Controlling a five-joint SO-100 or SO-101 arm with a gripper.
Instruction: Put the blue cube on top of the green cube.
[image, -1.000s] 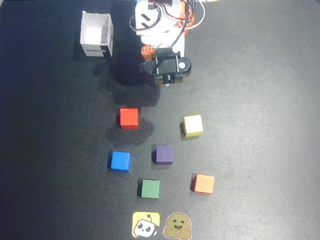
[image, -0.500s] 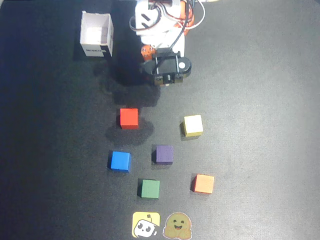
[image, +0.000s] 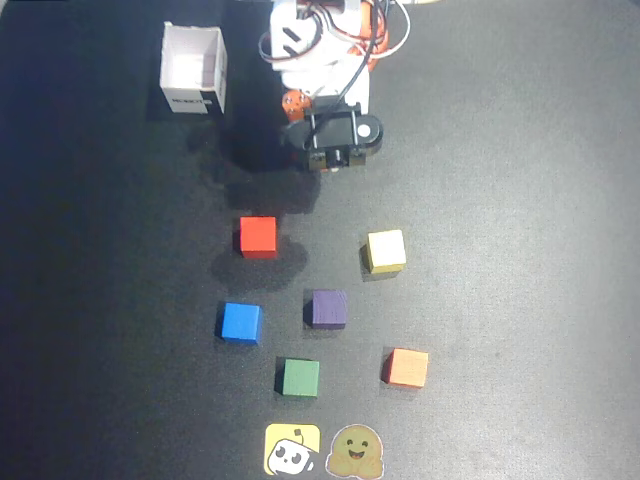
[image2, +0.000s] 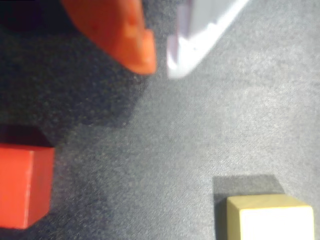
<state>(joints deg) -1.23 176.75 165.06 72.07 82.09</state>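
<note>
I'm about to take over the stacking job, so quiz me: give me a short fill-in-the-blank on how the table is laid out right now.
1. In the overhead view, the blue cube sits directly left of the ____ cube.
2. The cube closest to the two stickers is the ____ one.
3. The wrist view shows the yellow cube and the ____ cube.
4. The gripper holds ____.

Missing words: purple; green; red; nothing

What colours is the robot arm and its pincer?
In the overhead view the arm is mostly white with orange parts, black and white cables looping near its base, and a black block with a round white disc. In the wrist view the pincer has one orange finger and one white finger.
</note>
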